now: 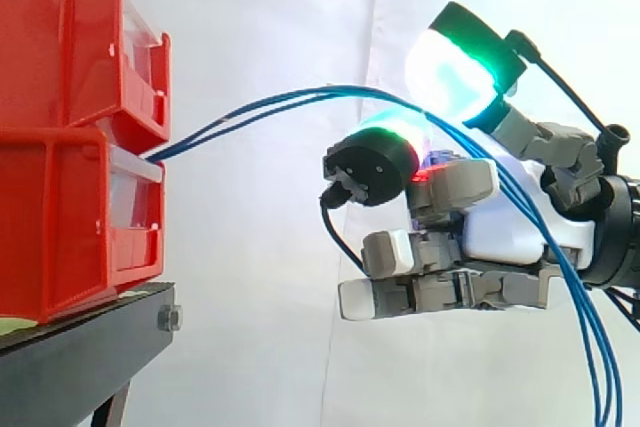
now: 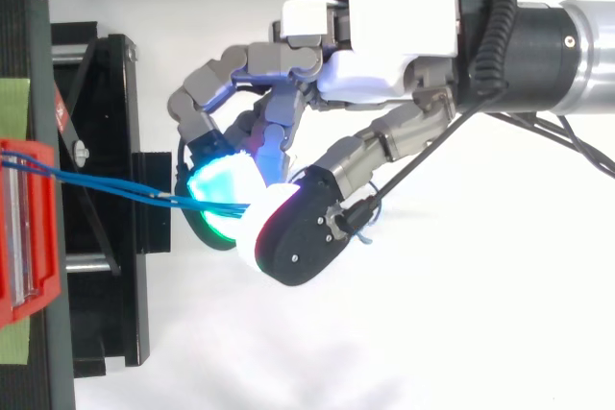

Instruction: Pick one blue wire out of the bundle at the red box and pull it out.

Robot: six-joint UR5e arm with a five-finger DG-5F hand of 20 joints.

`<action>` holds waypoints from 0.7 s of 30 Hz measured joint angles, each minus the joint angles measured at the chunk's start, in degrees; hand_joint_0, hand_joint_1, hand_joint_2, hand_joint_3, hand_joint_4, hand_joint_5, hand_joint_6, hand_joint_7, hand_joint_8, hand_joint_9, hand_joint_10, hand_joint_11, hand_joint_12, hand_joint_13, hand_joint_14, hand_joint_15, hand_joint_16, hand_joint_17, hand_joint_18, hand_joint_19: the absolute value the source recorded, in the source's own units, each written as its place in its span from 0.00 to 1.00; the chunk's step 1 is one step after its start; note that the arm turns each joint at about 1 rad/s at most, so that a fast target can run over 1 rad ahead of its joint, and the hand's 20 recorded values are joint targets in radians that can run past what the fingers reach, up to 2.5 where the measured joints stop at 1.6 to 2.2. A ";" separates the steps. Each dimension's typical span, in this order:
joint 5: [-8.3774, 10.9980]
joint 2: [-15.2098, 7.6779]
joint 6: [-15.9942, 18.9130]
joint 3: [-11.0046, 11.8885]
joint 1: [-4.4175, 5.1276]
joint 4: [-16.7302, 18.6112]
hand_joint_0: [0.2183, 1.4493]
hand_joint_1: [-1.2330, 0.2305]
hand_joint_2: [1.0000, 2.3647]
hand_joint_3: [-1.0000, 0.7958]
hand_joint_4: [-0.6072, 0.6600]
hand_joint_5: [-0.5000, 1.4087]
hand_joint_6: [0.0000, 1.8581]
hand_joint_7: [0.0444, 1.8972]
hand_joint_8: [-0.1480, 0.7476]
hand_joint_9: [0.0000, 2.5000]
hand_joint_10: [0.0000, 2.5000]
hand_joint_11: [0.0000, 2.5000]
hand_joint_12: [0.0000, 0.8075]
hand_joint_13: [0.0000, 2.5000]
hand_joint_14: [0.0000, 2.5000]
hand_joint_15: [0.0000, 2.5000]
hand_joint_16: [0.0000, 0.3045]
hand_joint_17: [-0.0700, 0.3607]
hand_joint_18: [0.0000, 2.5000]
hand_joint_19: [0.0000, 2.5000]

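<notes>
The two stacked red bins (image 1: 60,137) sit at the left on the black stand (image 1: 90,342). The blue wires (image 1: 330,93) come out from the gap between the upper and lower bin. From there their long axis runs rightward, away from the bins. They rise in a shallow arc, crest just before the hand (image 1: 510,227), then bend over it and hang steeply down to the lower right.

From above, the strands run almost straight from the bin front into the hand. The fingers (image 2: 226,194) are curled in, with two glowing pads closed together on the wires where they cross the hand.

The grasp looks made, but the pull looks barely begun. The strands remain seated in the bins, and the span sags in a curve rather than drawing taut. Several strands seem to pass between the pads, so I cannot tell whether one has been singled out. What remains is separating one strand and drawing it away to the right.
</notes>
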 measured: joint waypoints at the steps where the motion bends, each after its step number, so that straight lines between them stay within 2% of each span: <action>1: 0.00 0.00 -0.01 0.00 0.00 0.00 0.38 0.24 0.01 0.34 0.59 0.20 0.48 0.76 0.44 0.46 0.01 0.45 0.46 0.35 0.01 0.30 0.18 0.45 0.23 0.18; 2: 0.00 0.00 -0.01 0.00 0.00 0.00 0.41 0.21 0.01 0.36 0.58 0.20 0.48 0.81 0.45 0.44 0.01 0.45 0.46 0.34 0.01 0.29 0.18 0.45 0.23 0.17; 5: 0.00 0.00 -0.01 0.00 0.01 0.00 0.44 0.21 0.01 0.36 0.65 0.19 0.49 0.85 0.46 0.43 0.01 0.45 0.46 0.34 0.01 0.29 0.18 0.45 0.23 0.17; 7: 0.00 0.00 -0.01 0.00 0.01 0.00 0.46 0.21 0.01 0.34 0.65 0.19 0.49 0.86 0.46 0.42 0.01 0.45 0.46 0.34 0.01 0.29 0.18 0.46 0.22 0.17; 8: 0.00 0.00 -0.01 0.00 0.01 0.00 0.45 0.21 0.00 0.32 0.64 0.18 0.49 0.84 0.46 0.42 0.01 0.45 0.46 0.34 0.01 0.29 0.18 0.46 0.23 0.16; 9: 0.00 0.00 -0.01 0.00 0.01 0.00 0.41 0.22 0.00 0.30 0.70 0.19 0.48 0.89 0.45 0.44 0.01 0.44 0.45 0.34 0.01 0.29 0.19 0.46 0.23 0.17; 10: 0.00 0.00 -0.01 0.00 0.01 0.00 0.35 0.25 0.00 0.29 0.70 0.20 0.47 0.87 0.43 0.46 0.01 0.41 0.45 0.34 0.01 0.29 0.19 0.46 0.22 0.18; 12: 0.00 0.00 -0.01 0.00 0.01 0.00 0.33 0.28 0.00 0.28 0.69 0.21 0.46 0.83 0.40 0.48 0.01 0.40 0.45 0.35 0.01 0.29 0.18 0.46 0.22 0.19; 13: 0.00 0.00 -0.01 0.00 0.01 0.00 0.31 0.31 0.00 0.28 0.64 0.22 0.46 0.83 0.36 0.49 0.01 0.38 0.44 0.35 0.01 0.29 0.18 0.45 0.22 0.19; 15: 0.00 0.00 -0.01 0.00 0.01 0.00 0.31 0.33 0.00 0.30 0.61 0.22 0.46 0.83 0.34 0.50 0.01 0.39 0.44 0.36 0.01 0.29 0.18 0.45 0.22 0.19; 17: 0.00 0.00 -0.03 0.00 0.02 0.00 0.33 0.29 0.01 0.36 0.57 0.22 0.47 0.81 0.37 0.50 0.01 0.40 0.44 0.35 0.01 0.29 0.18 0.45 0.22 0.19; 19: 0.00 0.00 -0.06 0.00 0.02 0.00 0.35 0.26 0.01 0.38 0.59 0.22 0.47 0.81 0.39 0.49 0.01 0.41 0.45 0.36 0.01 0.29 0.18 0.45 0.23 0.19; 20: 0.00 0.00 -0.07 0.00 0.02 0.00 0.36 0.23 0.01 0.39 0.59 0.22 0.48 0.76 0.41 0.48 0.01 0.41 0.45 0.36 0.01 0.29 0.18 0.45 0.23 0.19; 21: 0.00 0.00 -0.06 0.00 0.02 0.00 0.38 0.21 0.01 0.43 0.61 0.21 0.49 0.78 0.43 0.46 0.01 0.41 0.46 0.35 0.01 0.29 0.18 0.45 0.23 0.18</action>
